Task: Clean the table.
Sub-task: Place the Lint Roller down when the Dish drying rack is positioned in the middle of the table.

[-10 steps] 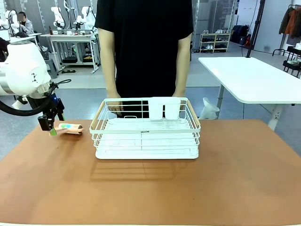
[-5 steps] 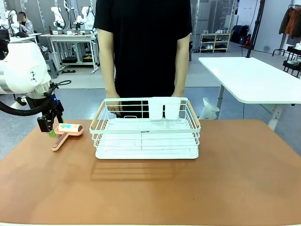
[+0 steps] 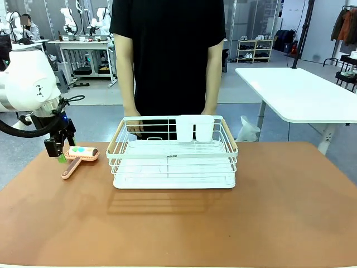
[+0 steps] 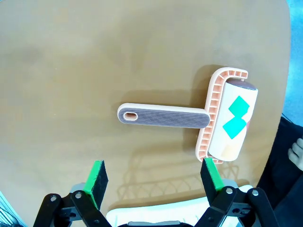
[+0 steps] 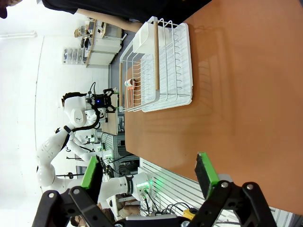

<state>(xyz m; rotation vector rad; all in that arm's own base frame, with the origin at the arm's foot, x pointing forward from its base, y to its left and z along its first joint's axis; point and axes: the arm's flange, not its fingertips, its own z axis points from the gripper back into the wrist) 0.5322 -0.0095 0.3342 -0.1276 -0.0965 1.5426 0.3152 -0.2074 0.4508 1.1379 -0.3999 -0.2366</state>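
The terracotta table (image 3: 178, 223) carries a peach lint roller (image 3: 81, 153) at its far left, lying flat with its handle pointing toward the near left. My left gripper (image 3: 58, 151) hangs just above and beside the roller, open and holding nothing. In the left wrist view the roller (image 4: 232, 120) lies on the table (image 4: 94, 56) past my green pads (image 4: 97, 177), untouched by them. My right gripper (image 5: 149, 172) is open and empty, well off from the table (image 5: 246, 94).
A white wire dish rack (image 3: 174, 162) with a white cup holder stands at the table's far middle. A person in black stands behind it with a hand (image 3: 134, 125) at its far rim. A white-topped table (image 3: 301, 89) stands beyond on the right.
A second ago the roller lay level at my left gripper's fingertips; it has since settled flat with its handle swung toward the near left. The gripper has barely moved.
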